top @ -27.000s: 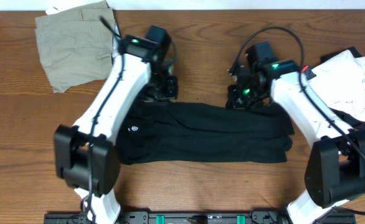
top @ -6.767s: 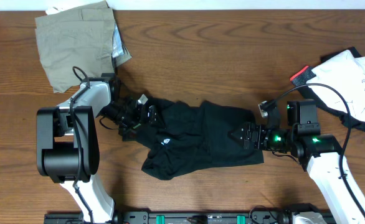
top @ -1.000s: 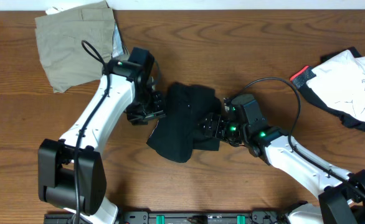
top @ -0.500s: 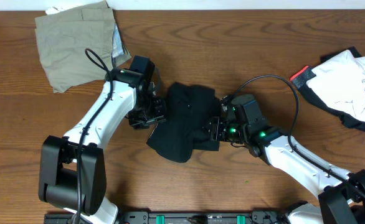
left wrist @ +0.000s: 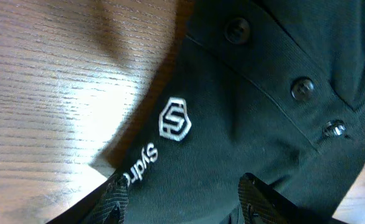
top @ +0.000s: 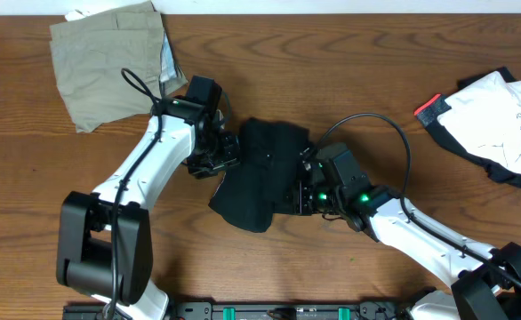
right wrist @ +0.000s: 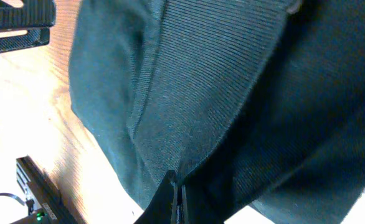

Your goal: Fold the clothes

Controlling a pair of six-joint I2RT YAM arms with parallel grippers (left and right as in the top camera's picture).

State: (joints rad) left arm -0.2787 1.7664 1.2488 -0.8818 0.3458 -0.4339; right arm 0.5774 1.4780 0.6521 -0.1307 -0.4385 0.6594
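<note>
1. From above, the right gripper's (top: pixel 298 191) tips are lost against the black shirt (top: pixel 260 178).
2. Its fingers (right wrist: pixel 169 202) are squeezed together at a shirt fold; caught cloth is hard to see.
3. The left gripper (left wrist: pixel 185 199) stands wide over the shirt's logo (left wrist: pixel 175 118), mid-table (top: pixel 376 89).

Overhead looks down; both wrist views seemingly hug the black shirt (top: pixel 262 169).

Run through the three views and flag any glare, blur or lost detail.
Overhead: even light, sharp, but the black button-front shirt is a featureless dark mass. Left wrist: strong glare washes out the brown wooden table, while the shirt's white hexagon logo and dark round buttons are crisp. Right wrist: ribbed weave sharp, the table at the left edge overexposed, folds toward the bottom go dark.
</note>
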